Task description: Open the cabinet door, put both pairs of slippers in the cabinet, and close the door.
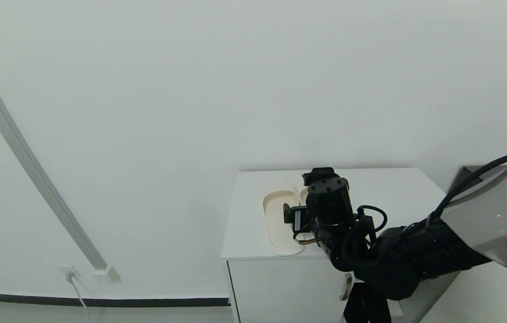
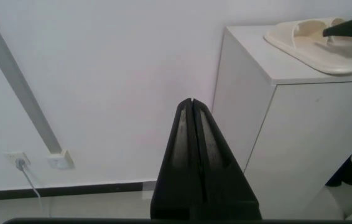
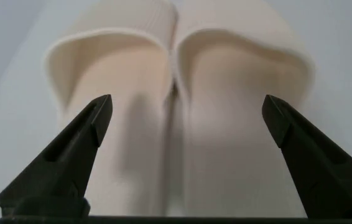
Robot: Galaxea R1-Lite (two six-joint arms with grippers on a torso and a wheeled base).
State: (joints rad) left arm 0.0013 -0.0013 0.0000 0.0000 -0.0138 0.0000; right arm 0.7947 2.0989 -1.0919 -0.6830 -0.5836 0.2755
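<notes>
A pair of cream slippers lies side by side on top of the white cabinet. My right gripper hangs open just above them, one finger over each slipper's outer side; the slippers fill the space between its fingers. In the head view the right arm's wrist covers the right-hand slipper. The left gripper is shut and empty, held off to the left of the cabinet, a little higher than its top, with the slippers to its right on the cabinet top. The cabinet door with its handle looks closed.
A white wall stands behind and to the left of the cabinet. A slanted grey conduit runs down to a wall socket with a plugged cable. A dark baseboard runs along the floor. A grey object is at the right edge.
</notes>
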